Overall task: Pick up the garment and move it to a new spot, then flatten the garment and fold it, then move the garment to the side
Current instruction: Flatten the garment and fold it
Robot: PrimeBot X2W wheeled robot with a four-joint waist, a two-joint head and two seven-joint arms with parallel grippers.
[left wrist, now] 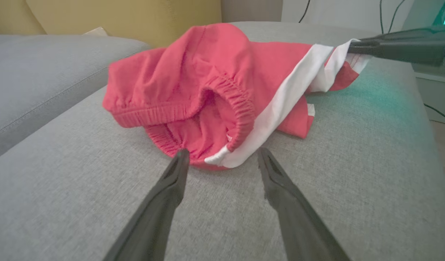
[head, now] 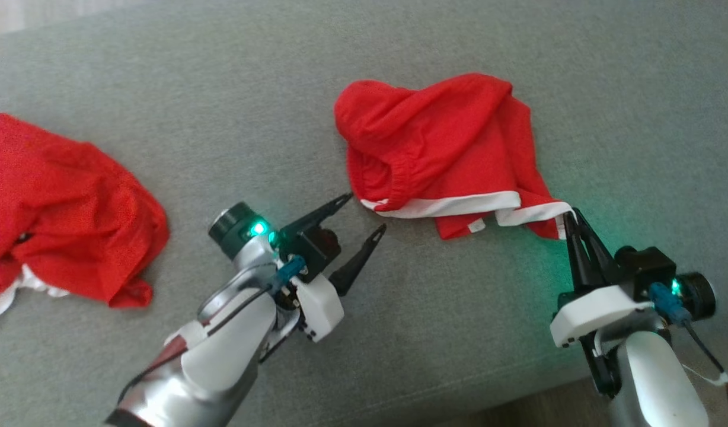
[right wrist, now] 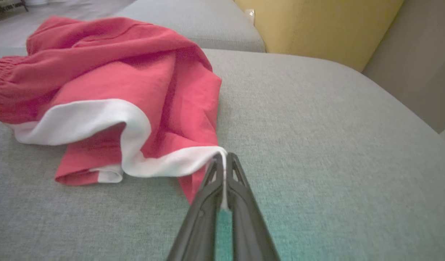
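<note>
Red shorts with a white trim band, the garment (head: pixel 441 148) (left wrist: pixel 208 90) (right wrist: pixel 110 94), lie crumpled on the grey sofa cushion (head: pixel 399 332). My right gripper (head: pixel 570 216) (right wrist: pixel 224 159) is shut on the white hem at the garment's near right corner; its dark fingers (left wrist: pixel 396 45) also reach in at the upper right of the left wrist view. My left gripper (head: pixel 365 214) (left wrist: pixel 222 154) is open, its tips just short of the elastic waistband and the white band's left end, one finger close to the fabric.
A second red and white garment (head: pixel 61 219) lies bunched at the cushion's left side. A yellow cushion (left wrist: pixel 117 18) (right wrist: pixel 316 25) stands behind the sofa seat. The cushion's front edge (head: pixel 518 391) runs below my right arm, with wooden floor beyond.
</note>
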